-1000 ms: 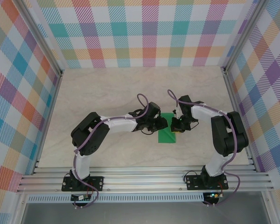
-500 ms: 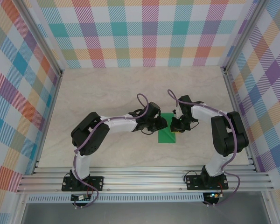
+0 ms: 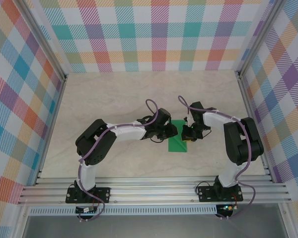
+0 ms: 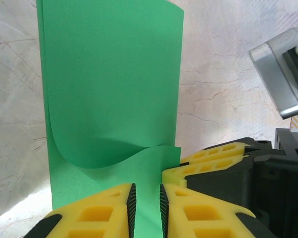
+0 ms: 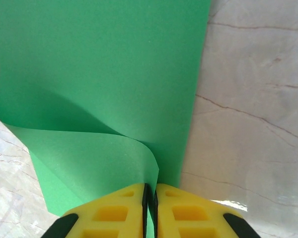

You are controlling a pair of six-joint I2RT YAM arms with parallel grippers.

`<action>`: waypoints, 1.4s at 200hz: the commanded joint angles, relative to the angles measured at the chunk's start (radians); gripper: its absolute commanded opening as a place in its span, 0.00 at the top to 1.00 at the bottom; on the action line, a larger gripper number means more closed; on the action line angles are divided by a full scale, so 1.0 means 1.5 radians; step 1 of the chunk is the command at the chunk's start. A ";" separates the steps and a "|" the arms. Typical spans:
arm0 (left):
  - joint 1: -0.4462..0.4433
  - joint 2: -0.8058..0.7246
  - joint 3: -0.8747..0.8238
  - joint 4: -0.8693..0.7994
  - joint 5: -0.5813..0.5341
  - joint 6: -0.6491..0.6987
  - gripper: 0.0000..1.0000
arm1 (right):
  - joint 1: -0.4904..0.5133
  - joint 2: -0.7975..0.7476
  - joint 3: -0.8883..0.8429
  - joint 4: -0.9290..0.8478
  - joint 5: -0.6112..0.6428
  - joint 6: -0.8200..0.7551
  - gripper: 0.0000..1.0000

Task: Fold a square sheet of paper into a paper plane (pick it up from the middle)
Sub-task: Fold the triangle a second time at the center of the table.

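The square sheet of paper (image 3: 177, 144) is bright green and lies doubled over as a narrow strip at the middle of the table, its upper layer curling loosely. My left gripper (image 3: 174, 132) reaches it from the left. In the left wrist view its jaws (image 4: 147, 208) stand a narrow gap apart with the paper (image 4: 109, 89) running between the pads, untouched by them. My right gripper (image 3: 186, 134) comes in from the right. In the right wrist view it (image 5: 150, 198) is shut on the curled edge of the paper (image 5: 99, 74). Its yellow fingers (image 4: 213, 157) sit close beside my left fingers.
The marbled beige tabletop (image 3: 114, 99) spreads around the paper. Checked walls (image 3: 154, 34) and aluminium rails (image 3: 154, 191) enclose the workspace. The two wrists nearly meet over the sheet, with little room between them.
My left gripper's jaws have narrowed around the paper. Both arms have stayed almost where they were, and the right grip is unchanged.
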 commanded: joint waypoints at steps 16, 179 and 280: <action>-0.009 0.010 0.028 -0.010 0.007 -0.011 0.78 | 0.002 0.008 0.006 -0.007 -0.003 0.011 0.86; -0.005 0.074 0.022 0.014 0.019 -0.039 0.79 | 0.002 0.003 0.001 -0.006 -0.001 0.014 0.82; -0.005 0.087 0.033 -0.012 0.029 -0.024 0.79 | 0.002 -0.172 -0.067 -0.002 -0.036 0.067 0.67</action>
